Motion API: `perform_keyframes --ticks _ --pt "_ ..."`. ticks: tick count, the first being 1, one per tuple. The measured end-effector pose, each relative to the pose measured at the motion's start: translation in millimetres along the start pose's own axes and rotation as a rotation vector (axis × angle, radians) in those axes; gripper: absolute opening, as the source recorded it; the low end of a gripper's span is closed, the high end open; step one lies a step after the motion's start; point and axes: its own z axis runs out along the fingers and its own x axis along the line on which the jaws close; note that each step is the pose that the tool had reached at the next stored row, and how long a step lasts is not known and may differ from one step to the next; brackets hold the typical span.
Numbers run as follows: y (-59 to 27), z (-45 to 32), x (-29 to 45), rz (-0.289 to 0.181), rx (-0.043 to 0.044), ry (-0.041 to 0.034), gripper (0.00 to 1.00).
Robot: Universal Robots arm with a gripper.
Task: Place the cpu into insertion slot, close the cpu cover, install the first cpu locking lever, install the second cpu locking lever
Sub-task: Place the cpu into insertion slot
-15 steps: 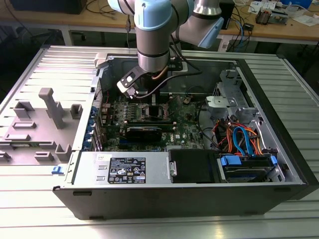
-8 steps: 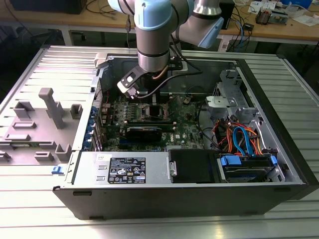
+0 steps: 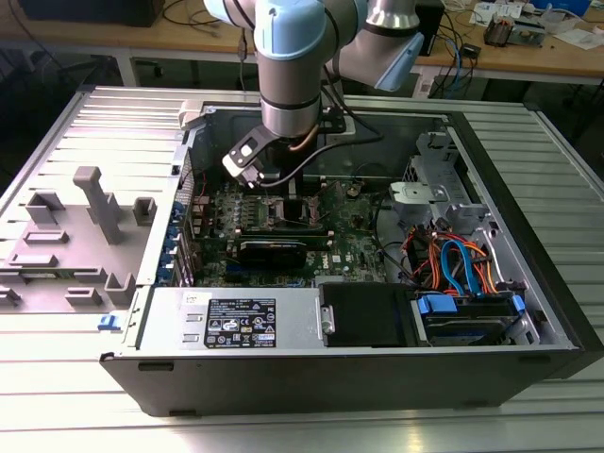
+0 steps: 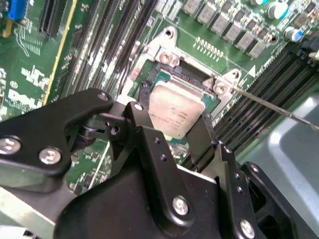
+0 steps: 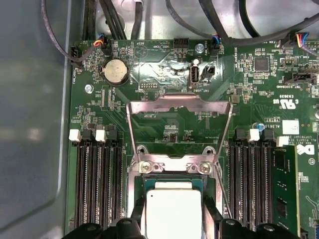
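Note:
The cpu (image 4: 177, 107) (image 5: 172, 211), a flat square chip with a silvery top, sits low in the insertion slot (image 4: 167, 52) (image 5: 174, 167), whose silvery rim and screws frame it. My gripper (image 4: 174, 113) (image 5: 173, 221) is shut on it, one black finger against each of two opposite edges. The cpu cover (image 5: 179, 103), a thin metal frame with a cut-out middle, is swung open behind the slot. Thin wire levers (image 5: 227, 149) (image 4: 279, 110) stand raised beside it. In the exterior view the gripper (image 3: 283, 193) reaches down over the motherboard inside the open computer case.
Long black memory slots (image 5: 97, 184) (image 5: 251, 184) flank the socket on both sides. A black card (image 3: 274, 250) lies just in front of it, with orange and blue cables (image 3: 458, 264) at the exterior view's right. A grey fixture (image 3: 94, 203) stands outside the case at that view's left.

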Motion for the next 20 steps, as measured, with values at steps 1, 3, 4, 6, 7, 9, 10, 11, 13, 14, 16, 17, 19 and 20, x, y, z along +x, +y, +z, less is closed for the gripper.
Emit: perform_keyframes --ticks 1,3,4,6,7,9,10,11,13,14,16,17,19,20 --pt "-0.1 0.4 -0.1 0.000 -0.0002 0.0006 0.54" --pt "-1.2 0.6 -0.5 0.000 -0.0008 0.0011 0.54" --pt "-2.4 0.7 -0.4 0.000 0.0005 0.0025 0.54" --pt "-2.7 0.7 -0.4 0.000 -0.0006 0.0021 0.54" --pt "-2.7 0.7 -0.4 0.000 -0.0007 0.0021 0.54" --pt "-2.8 0.6 -0.5 0.000 -0.0004 0.0019 0.54" --pt "-2.9 0.5 -0.5 0.000 -0.0004 0.0018 0.54" --pt "-3.0 0.5 -0.4 0.000 -0.0004 0.0019 0.54" --pt "-3.0 0.5 -0.4 0.000 -0.0004 0.0019 0.54" --pt "-3.1 0.5 -0.4 0.000 -0.0004 0.0019 0.54" --pt "-3.1 0.6 -0.4 0.000 -0.0004 0.0019 0.54" --pt "-3.1 0.6 -0.4 0.000 -0.0004 0.0019 0.54" --pt "-3.2 0.8 -0.4 0.000 -0.0007 0.0026 0.55" --pt "-3.2 0.7 -0.4 0.000 -0.0006 0.0024 0.55"
